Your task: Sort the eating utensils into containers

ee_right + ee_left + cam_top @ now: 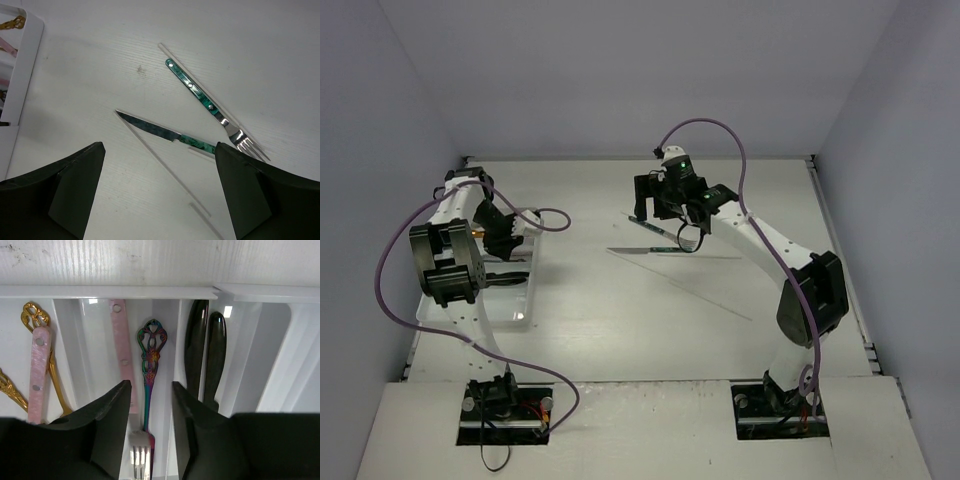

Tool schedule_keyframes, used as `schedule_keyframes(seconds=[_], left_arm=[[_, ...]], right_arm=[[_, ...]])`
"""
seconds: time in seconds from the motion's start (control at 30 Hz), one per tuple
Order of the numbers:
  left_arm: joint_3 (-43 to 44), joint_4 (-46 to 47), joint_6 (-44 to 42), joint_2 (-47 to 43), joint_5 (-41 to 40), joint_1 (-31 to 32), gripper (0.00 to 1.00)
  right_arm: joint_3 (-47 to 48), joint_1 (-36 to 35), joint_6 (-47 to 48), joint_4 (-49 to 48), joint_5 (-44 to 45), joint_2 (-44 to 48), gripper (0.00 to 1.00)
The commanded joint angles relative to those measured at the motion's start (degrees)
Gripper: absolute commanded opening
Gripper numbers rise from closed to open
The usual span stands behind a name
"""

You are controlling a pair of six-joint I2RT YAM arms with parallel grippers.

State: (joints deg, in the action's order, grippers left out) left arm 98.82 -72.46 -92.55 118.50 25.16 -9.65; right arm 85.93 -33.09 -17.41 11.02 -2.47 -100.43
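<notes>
Left jaws, parted and released, straddle one iridescent fork (149,360) lying in a compartment of the white tray (150,292). Beside it we count two black knives (196,340), two pink handles (39,365) and two gold spoons (31,315). Right jaws, spread wide and empty, hang over the counter (100,60), where one green-handled knife (160,131), one green-handled fork (200,97) and thin clear sticks (160,162) lie.
</notes>
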Motion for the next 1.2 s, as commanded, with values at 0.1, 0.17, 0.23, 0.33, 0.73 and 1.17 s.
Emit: schedule_keyframes(seconds=[0.1, 0.17, 0.23, 0.33, 0.73, 1.17], left_arm=[[5.7, -1.6, 1.2, -5.4, 2.4, 0.3, 0.44], [6.6, -1.6, 2.9, -8.9, 4.8, 0.5, 0.45], [7.6, -1.6, 5.3, -11.3, 8.5, 0.7, 0.46], [9.9, -1.5, 11.5, -15.5, 13.0, 0.9, 0.52], [5.8, -1.5, 24.0, -26.9, 24.2, 0.9, 0.67], [5.7, -1.1, 24.7, -27.0, 24.6, 0.9, 0.68]], right_arm=[[4.5, 0.9, 2.7, 1.0, 6.1, -3.3, 0.8], [6.4, 0.9, 3.6, 1.5, 6.7, -6.1, 0.74], [8.3, 0.9, 4.9, 2.1, 7.2, -9.0, 0.66], [11.3, 0.9, 6.7, 3.1, 7.3, -13.5, 0.58], [18.5, 1.2, 12.7, 5.7, 6.3, -26.3, 0.6], [17.1, 1.4, 14.4, 5.5, 3.5, -28.9, 0.33]])
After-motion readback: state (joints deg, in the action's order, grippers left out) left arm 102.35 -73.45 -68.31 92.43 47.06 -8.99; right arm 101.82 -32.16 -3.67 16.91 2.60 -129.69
